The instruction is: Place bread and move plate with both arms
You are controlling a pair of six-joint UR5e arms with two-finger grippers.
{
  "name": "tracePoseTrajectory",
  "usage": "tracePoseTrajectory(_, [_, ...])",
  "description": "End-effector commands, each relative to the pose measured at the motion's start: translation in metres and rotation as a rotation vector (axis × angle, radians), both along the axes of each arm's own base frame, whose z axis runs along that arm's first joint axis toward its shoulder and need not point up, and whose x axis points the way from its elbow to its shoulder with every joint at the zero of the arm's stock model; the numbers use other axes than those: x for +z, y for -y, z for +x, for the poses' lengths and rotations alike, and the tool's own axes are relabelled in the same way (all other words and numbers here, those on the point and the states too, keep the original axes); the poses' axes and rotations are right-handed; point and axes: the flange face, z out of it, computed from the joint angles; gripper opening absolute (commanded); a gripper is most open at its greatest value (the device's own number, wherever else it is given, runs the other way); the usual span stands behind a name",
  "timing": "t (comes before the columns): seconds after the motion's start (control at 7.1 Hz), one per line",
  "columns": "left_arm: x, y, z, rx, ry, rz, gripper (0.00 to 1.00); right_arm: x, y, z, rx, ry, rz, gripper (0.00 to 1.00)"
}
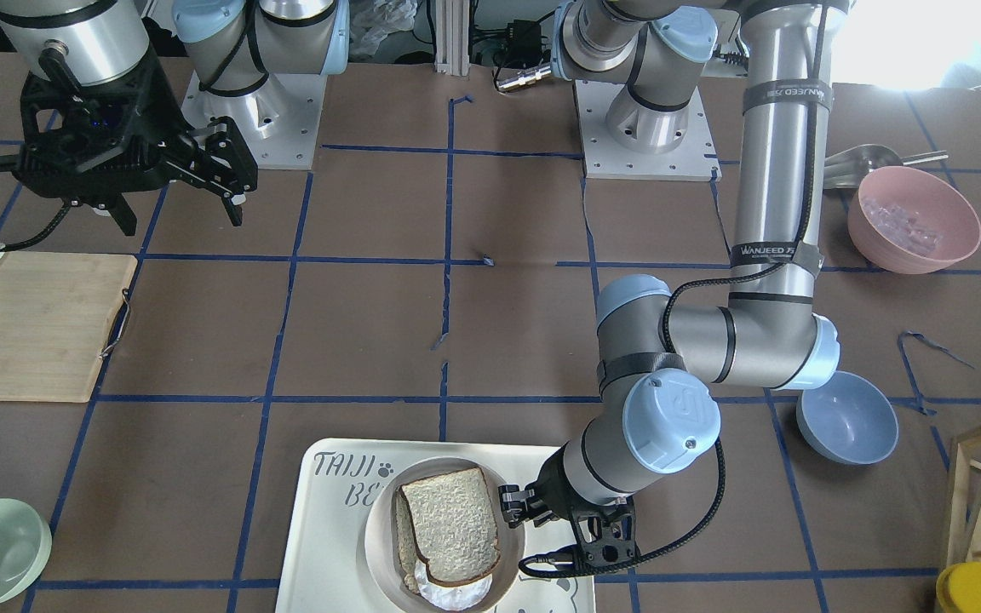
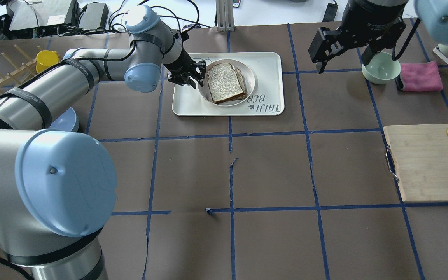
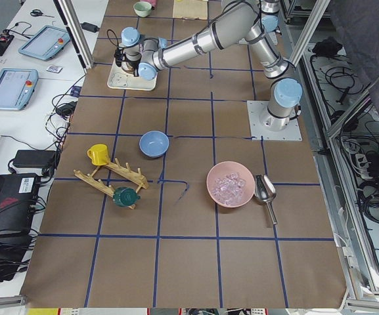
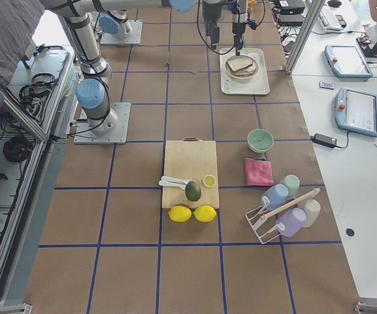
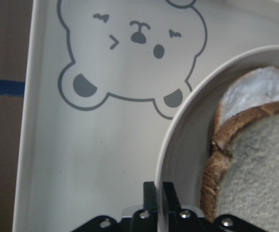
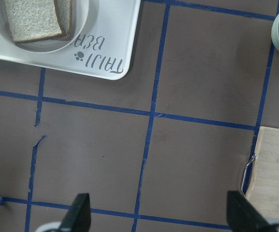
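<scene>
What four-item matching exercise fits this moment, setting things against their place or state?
Things:
1. bread
2. plate
3. left gripper
4. right gripper

Places or states:
A. open, holding nothing
B. on the tray
C. shut on the plate's rim
D. topmost slice in the plate

Pairs: 1-D, 2-B, 3-C, 4-A

The large white bread slice with dark brown crust (image 2: 224, 81) lies flat atop a smaller slice (image 1: 406, 536) in the round cream-white shallow plate (image 2: 250, 77). The plate rests on the white rectangular tray (image 2: 185, 105), its rim pinched by the left gripper (image 2: 197, 77).
</scene>
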Motion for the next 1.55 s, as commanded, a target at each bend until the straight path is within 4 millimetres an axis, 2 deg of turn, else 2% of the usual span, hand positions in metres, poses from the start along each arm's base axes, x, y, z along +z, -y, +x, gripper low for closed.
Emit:
tracePoseTrajectory(0.0, [0.056,-0.018,0.004,-0.004,0.038,0.026,1.0,-0.001,0.0,0.0,0.0,0.0,0.003,1.0])
tracePoseTrajectory(0.14, [0.108,-0.043,0.012,0.0,0.088,0.058,1.0,0.0,0.0,0.0,0.0,0.0,0.003,1.0])
tracePoseTrajectory(0.42, [0.196,-0.095,0.029,0.019,0.209,0.082,1.0,-0.002,0.0,0.0,0.0,0.0,0.006,1.0])
tracePoseTrajectory(0.56, [0.235,-0.133,0.037,0.016,0.256,0.141,1.0,-0.001,0.0,0.0,0.0,0.0,0.004,1.0])
tracePoseTrajectory(0.7, [0.266,-0.168,0.041,0.01,0.266,0.181,1.0,-0.002,0.0,0.0,-0.001,0.0,0.006,1.0])
tracePoseTrajectory(0.99, [0.3,-0.204,0.046,-0.009,0.274,0.159,1.0,0.005,-0.002,0.001,-0.124,0.01,-0.014,1.0])
tracePoseTrajectory(1.27, [0.292,-0.21,0.049,-0.068,0.271,0.146,1.0,0.005,-0.002,0.001,-0.127,0.01,-0.011,1.0])
tracePoseTrajectory(1.41, [0.296,-0.207,0.055,-0.12,0.27,0.107,1.0,0.005,-0.002,0.001,-0.122,0.01,-0.011,1.0])
